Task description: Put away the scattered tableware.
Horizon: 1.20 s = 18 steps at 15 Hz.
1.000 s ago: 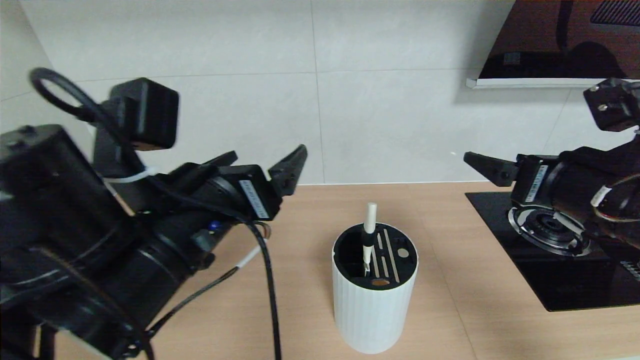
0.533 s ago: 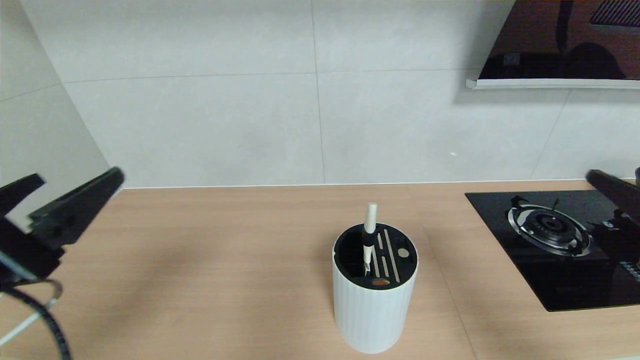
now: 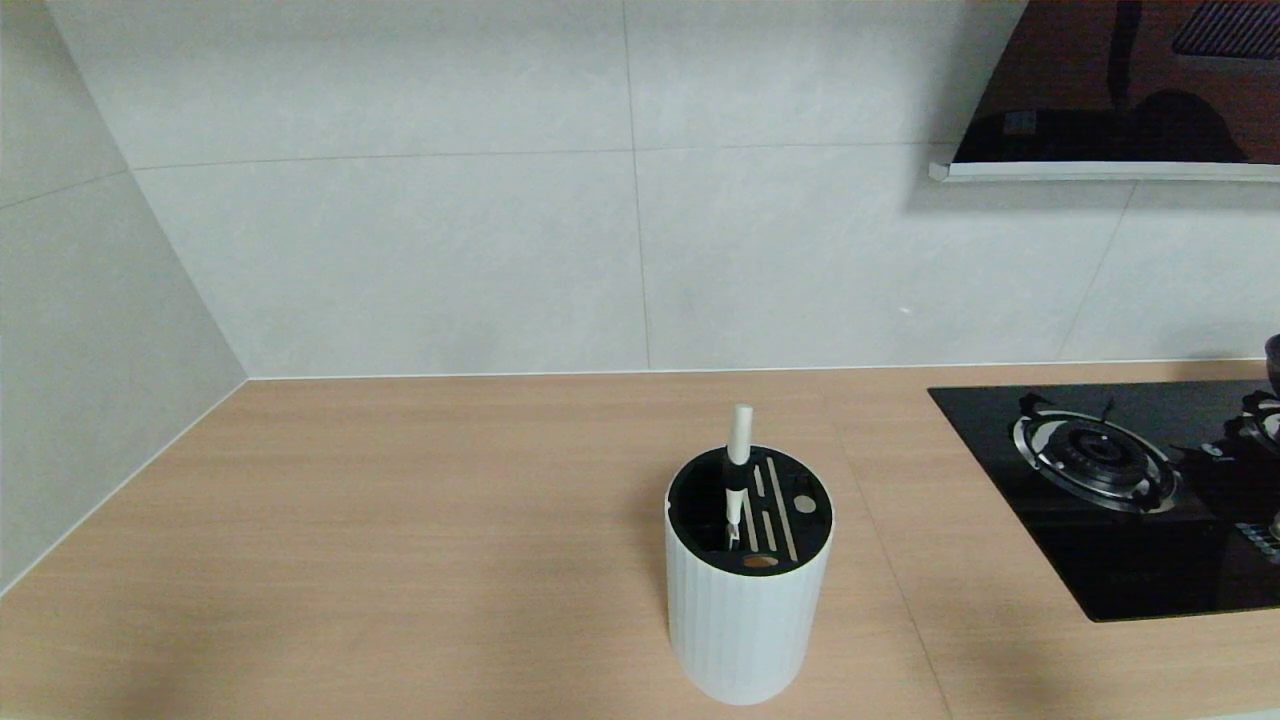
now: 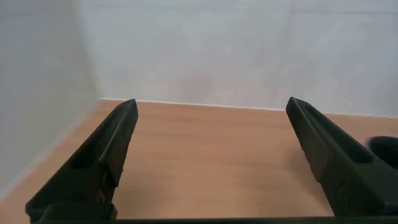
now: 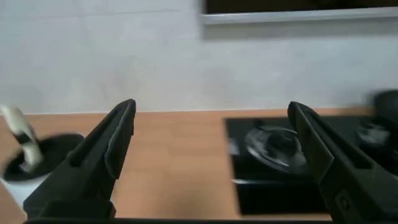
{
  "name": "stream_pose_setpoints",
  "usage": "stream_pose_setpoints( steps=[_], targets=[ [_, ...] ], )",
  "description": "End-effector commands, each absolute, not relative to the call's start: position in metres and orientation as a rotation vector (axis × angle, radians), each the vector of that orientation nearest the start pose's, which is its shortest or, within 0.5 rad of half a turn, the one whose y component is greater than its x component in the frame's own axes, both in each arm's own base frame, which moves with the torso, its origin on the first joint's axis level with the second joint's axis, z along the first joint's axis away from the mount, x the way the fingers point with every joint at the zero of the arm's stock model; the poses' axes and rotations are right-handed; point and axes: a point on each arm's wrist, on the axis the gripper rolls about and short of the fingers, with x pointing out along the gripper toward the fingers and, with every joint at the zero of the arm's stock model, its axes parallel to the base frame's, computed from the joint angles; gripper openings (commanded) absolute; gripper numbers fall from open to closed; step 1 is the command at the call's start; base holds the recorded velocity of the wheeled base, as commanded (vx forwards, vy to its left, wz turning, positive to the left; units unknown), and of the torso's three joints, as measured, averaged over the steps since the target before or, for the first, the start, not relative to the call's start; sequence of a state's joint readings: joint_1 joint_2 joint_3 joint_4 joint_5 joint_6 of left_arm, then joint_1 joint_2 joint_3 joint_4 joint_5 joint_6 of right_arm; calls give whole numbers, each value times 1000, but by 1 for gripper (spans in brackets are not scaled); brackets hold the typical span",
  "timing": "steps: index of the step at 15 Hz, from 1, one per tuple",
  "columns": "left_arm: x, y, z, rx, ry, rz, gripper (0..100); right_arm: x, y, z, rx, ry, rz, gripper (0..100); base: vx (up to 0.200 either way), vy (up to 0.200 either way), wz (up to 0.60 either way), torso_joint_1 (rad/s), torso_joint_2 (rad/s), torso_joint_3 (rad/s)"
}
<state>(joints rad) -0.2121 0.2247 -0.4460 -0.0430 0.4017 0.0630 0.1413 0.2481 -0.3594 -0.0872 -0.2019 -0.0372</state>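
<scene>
White-handled utensil [image 3: 738, 450] stands in holder [image 3: 750, 620] on table [image 3: 450, 480]. Left gripper [image 4: 211, 106] and right gripper [image 5: 211, 107] spread wide, holding nothing. Task judged largely complete.

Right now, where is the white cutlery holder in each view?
Head view: holder low, centre, on the countertop.
Left wrist view: dark shape at the edge, perhaps its top; cannot tell.
Right wrist view: holder at the edge, opposite the stove.
Shared landmark: countertop meeting tiled wall.

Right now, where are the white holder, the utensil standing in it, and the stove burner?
White ribbed holder [image 3: 745, 625], head view, on its ribbed side wall.
Cream-handled utensil [image 3: 741, 432], head view, on its upright handle.
Gas burner [image 3: 1092, 452], head view, on its centre cap.
</scene>
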Motion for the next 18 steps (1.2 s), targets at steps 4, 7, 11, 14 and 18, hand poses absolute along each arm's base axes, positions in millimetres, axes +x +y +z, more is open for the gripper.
stream_pose_setpoints(
  steps=[4,7,11,14,18],
  targets=[
    [-74,9,184,-40,-383,369,100,-57,-4,154,-8,-304,-206,100,0,0,0,0,0,0],
    [-59,7,152,41,-249,340,100,-34,-4,109,-24,-135,-180,100,0,0,0,0,0,0],
    [-31,6,101,91,-89,259,100,-23,-2,82,-26,-58,-105,100,0,0,0,0,0,0],
    [-23,4,82,88,-51,191,100,-23,-1,81,-26,-56,-59,100,0,0,0,0,0,0],
    [-23,1,79,59,-33,38,100,-23,0,76,-29,0,5,100,0,0,0,0,0,0]
  ],
)
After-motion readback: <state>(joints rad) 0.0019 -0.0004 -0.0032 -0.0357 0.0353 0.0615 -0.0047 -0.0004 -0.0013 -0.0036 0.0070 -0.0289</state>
